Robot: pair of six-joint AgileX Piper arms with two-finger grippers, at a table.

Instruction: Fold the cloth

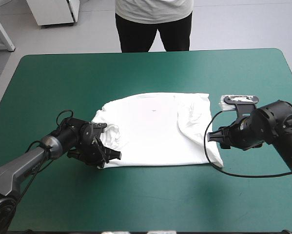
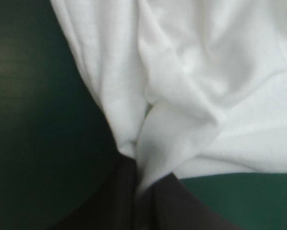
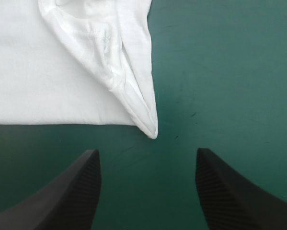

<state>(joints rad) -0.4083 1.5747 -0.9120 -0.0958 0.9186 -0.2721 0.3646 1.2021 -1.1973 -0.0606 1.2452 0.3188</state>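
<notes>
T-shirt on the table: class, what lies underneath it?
The T-shirt lies spread on the teal-green cover, which shows all round its edges. Whether anything else sits beneath its middle cannot be seen, because the white fabric covers that part.

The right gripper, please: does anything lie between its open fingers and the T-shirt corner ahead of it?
Nothing visible does: only bare teal-green cover separates the open right gripper from the T-shirt, whose pointed corner lies just ahead.

You have the white T-shirt spread mostly flat mid-table on the teal-green cover, its right side folded in over the body, its left edge bunched into creases, its near right corner tapering to a point.
</notes>
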